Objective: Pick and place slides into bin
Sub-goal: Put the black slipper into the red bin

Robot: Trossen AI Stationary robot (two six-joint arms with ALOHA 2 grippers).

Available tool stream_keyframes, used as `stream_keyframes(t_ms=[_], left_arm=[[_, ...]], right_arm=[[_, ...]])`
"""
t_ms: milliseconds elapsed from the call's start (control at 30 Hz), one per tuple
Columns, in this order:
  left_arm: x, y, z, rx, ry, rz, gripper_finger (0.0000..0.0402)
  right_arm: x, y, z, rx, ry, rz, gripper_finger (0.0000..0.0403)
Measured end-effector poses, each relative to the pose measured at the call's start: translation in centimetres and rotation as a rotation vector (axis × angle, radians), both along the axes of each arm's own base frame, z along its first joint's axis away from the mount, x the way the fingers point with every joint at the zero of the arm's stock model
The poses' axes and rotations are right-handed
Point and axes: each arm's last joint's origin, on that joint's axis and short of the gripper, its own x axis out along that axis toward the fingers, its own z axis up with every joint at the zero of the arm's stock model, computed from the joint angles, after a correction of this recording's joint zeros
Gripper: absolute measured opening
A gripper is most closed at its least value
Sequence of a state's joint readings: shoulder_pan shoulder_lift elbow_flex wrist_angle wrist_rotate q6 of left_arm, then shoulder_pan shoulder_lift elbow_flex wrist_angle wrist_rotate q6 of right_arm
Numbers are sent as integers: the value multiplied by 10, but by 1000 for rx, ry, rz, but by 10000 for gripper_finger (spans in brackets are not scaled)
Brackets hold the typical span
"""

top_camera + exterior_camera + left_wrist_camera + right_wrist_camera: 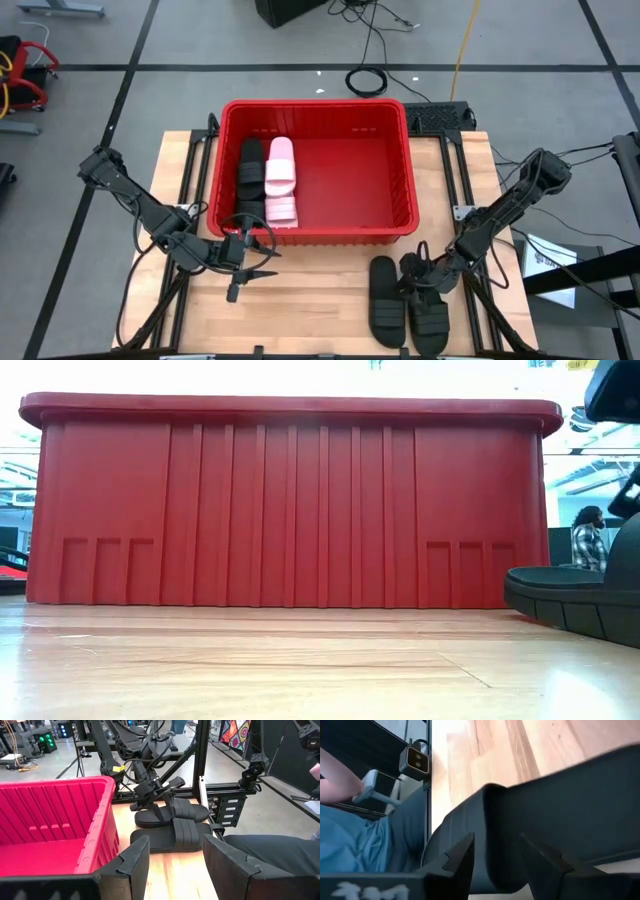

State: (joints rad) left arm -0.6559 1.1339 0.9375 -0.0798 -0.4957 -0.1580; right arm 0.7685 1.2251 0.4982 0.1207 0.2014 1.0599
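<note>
The red bin (400,135) stands at the table's far middle. Inside, along its left wall, lie black slides (250,175) and two pale pink slides (281,180). Two black slides lie flat side by side on the table near the front right, one to the left (385,300) and one to the right (432,315). My right gripper (415,282) is open and low over the right slide. Its fingers stand on either side of the strap's edge (495,835). My left gripper (250,262) is open and empty by the bin's near left corner.
The bin's near wall (290,510) fills the low view, with a black slide (575,600) on the table to its right. A person sits close beyond the table's right side (350,840), with a leg showing in the left wrist view (280,852). Bare wood lies along the front left.
</note>
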Motion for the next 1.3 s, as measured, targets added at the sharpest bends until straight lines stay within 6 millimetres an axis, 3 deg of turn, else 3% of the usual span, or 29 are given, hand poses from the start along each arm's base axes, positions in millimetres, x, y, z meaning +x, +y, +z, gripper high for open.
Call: stream_keyframes(t_ms=[367, 700, 1300], left_arm=[[0, 0, 0, 2, 3, 0, 179], [0, 0, 0, 1, 4, 0, 179], [0, 0, -1, 2, 6, 1, 179]], right_arm=[[-3, 9, -5, 72, -17, 61, 144], [3, 17, -24, 63, 29, 76, 144], [11, 26, -29, 122, -25, 141, 143]])
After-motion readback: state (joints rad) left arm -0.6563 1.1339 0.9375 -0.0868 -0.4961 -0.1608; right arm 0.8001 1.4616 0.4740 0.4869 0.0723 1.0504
